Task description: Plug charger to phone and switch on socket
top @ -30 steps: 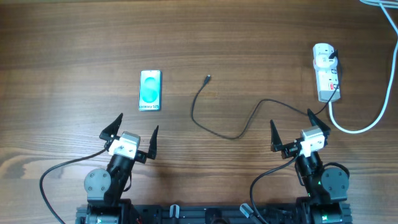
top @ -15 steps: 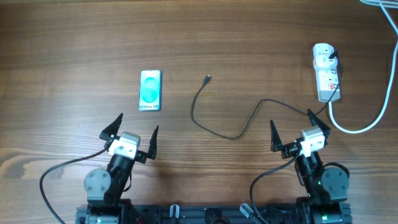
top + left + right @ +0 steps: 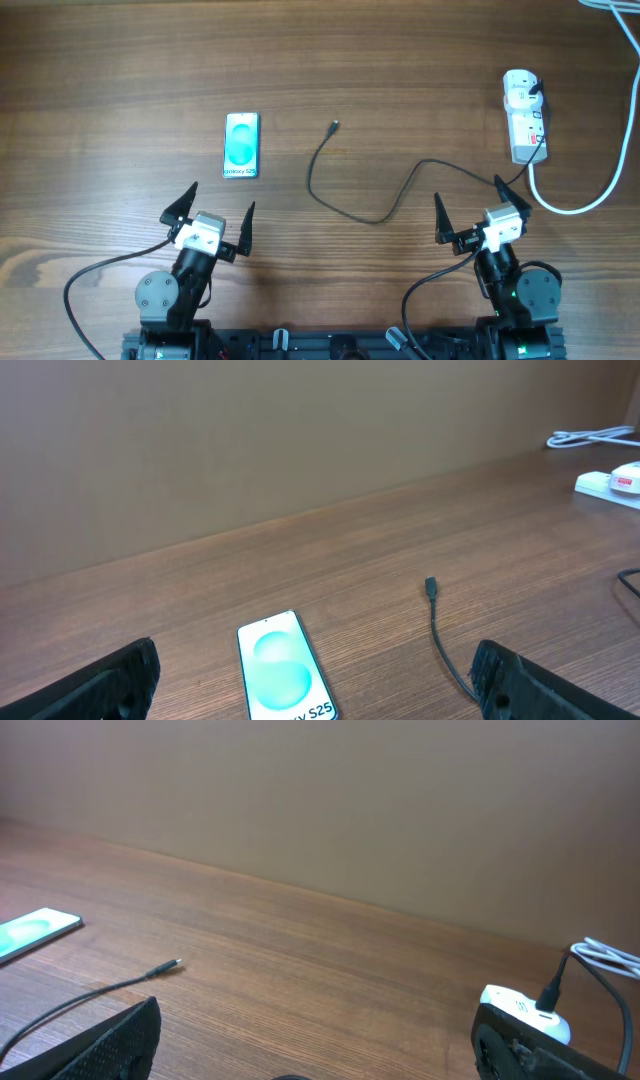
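The phone point(image 3: 242, 146) lies flat and face up on the wooden surface point(image 3: 120, 80), its blue screen lit. Well to its right, apart from it, rests the small plug point(image 3: 334, 126) at the free end of the black charger cable point(image 3: 378, 221), which loops across toward the white socket point(image 3: 524, 117) at the far right. A thick white lead point(image 3: 575, 208) curls away from the socket. Near the front edge, the left tool point(image 3: 223, 195) sits below the phone and the right tool point(image 3: 466, 188) below the cable's loop, both spread wide and holding nothing.
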Controlling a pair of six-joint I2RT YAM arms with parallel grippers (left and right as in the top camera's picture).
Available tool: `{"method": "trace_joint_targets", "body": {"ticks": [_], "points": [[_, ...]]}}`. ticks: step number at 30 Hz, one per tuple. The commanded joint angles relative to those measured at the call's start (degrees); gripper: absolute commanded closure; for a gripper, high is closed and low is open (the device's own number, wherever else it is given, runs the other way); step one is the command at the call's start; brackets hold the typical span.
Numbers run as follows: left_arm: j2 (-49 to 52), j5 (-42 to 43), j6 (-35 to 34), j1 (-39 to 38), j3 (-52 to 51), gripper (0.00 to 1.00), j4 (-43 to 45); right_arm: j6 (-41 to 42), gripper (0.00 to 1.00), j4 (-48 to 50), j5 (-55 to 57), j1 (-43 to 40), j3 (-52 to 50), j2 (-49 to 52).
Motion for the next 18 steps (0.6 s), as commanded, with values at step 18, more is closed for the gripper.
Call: {"method": "trace_joint_targets", "body": {"ticks": [18], "points": [[-0.22,4.02,-13.40,0.33,0.59,0.00,3.72,0.24,0.00,0.26,0.15,0.17,-0.07,-0.15]]}}
